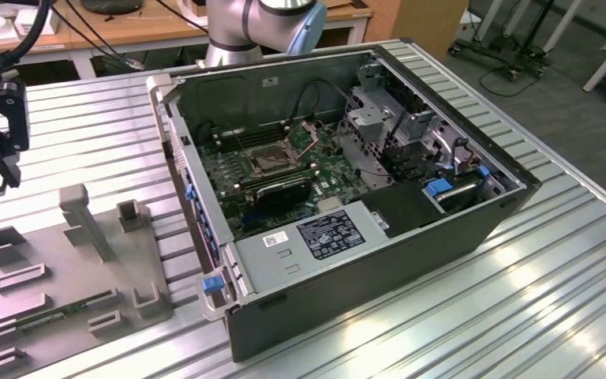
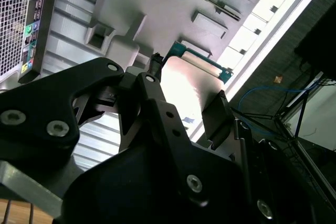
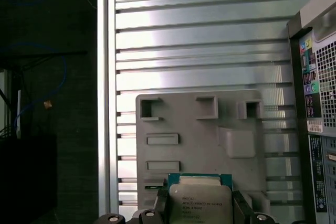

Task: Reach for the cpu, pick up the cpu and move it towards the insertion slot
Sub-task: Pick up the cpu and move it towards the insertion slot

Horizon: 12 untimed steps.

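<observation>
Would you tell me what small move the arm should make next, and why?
Probably carry the cpu toward the exterior view's right: the claw grips it near the tray, while the slot lies inside the case.

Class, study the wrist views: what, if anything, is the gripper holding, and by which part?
The gripper holds the cpu, its fingers pressing two opposite side edges, with the silvery top uncovered.
</observation>
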Available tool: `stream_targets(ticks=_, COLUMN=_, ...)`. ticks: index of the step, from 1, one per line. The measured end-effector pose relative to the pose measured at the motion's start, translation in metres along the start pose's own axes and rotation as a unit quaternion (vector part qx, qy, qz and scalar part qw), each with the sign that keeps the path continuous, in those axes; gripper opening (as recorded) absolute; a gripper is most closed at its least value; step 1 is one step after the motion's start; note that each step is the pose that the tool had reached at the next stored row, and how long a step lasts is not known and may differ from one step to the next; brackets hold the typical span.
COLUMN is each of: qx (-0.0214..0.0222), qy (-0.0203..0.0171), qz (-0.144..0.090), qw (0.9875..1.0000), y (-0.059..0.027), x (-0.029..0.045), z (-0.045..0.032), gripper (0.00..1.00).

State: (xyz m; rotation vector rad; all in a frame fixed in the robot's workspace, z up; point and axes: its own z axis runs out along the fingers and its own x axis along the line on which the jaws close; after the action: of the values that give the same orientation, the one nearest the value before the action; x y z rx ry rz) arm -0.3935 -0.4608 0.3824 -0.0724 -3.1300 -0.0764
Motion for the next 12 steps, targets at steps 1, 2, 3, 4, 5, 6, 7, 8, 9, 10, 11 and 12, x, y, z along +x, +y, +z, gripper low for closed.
stream_targets(ticks=1, qx=0.0, qy=0.0, qz=0.0, qw=1.0, y=0.0, x=-0.0005, z=0.0, gripper=0.55)
stream_targets(ticks=2, qx=0.0, qy=0.0, qz=0.0, qw=1.0, y=0.0, x=-0.001, z=0.0, gripper=0.55)
stream_targets(ticks=3, qx=0.0, qy=0.0, qz=0.0, qw=1.0, y=0.0001, x=-0.0014, z=0.0, gripper=0.55)
stream_targets(ticks=4, qx=0.0, qy=0.0, qz=0.0, qw=1.0, y=0.0001, x=-0.0017, z=0.0, gripper=0.55)
stream_targets(ticks=5, qx=0.0, qy=0.0, qz=0.0, qw=1.0, y=0.0001, x=-0.0021, z=0.0, gripper=0.55)
stream_targets(ticks=6, qx=0.0, qy=-0.0001, qz=0.0, qw=1.0, y=0.0001, x=-0.0025, z=0.0001, gripper=0.55)
stream_targets(ticks=7, qx=0.0, qy=0.0, qz=0.0, qw=1.0, y=0.0001, x=-0.0028, z=0.0, gripper=0.55)
stream_targets(ticks=8, qx=0.0, qy=0.0, qz=0.0, qw=1.0, y=0.0002, x=-0.0032, z=0.0, gripper=0.55)
stream_targets(ticks=9, qx=0.0, qy=0.0, qz=0.0, qw=1.0, y=0.0002, x=-0.0036, z=0.0, gripper=0.55)
stream_targets(ticks=10, qx=0.0, qy=0.0, qz=0.0, qw=1.0, y=0.0002, x=-0.004, z=-0.0001, gripper=0.55)
stream_targets(ticks=11, qx=0.0, qy=0.0, qz=0.0, qw=1.0, y=0.0002, x=-0.0043, z=0.0, gripper=0.55)
stream_targets(ticks=12, qx=0.0, qy=0.0, qz=0.0, qw=1.0, y=0.0002, x=-0.0048, z=0.0, gripper=0.55)
